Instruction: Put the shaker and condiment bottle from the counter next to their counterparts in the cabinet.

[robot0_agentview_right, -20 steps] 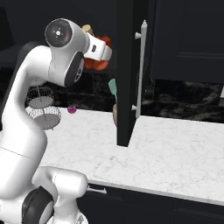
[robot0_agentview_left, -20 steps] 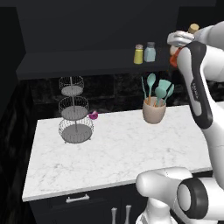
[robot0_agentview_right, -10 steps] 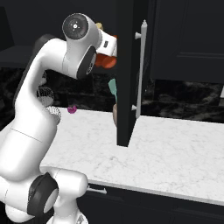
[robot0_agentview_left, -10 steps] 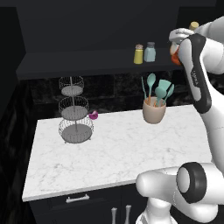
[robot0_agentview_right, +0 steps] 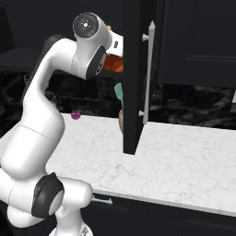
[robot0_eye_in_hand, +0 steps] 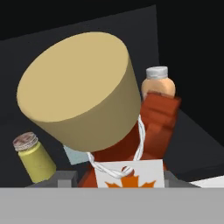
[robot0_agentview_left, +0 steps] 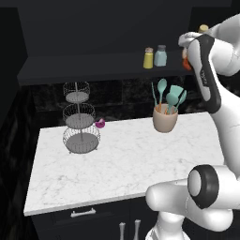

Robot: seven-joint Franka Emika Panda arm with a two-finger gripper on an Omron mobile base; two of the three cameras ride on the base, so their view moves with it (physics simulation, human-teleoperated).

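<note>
Left base view first: the arm is stretched up high on the right, with the gripper up at the cabinet shelf ledge. A bit of red-orange peeks out right behind the hand there. The shaker already sits on the ledge, just beside the pale blue-grey shaker. Down on the counter there's a wire tiered stand and a utensil crock, both well apart from the hand.

Right base view: the hand is tucked behind the open cabinet door, something orange-red at its tip.

Hand view: the condiment bottle sits right up against the camera, yellowish cap huge, label at the bottom. The fingers look clamped on its body, partway closed. The stubby orange bottle stands just behind it.
</note>
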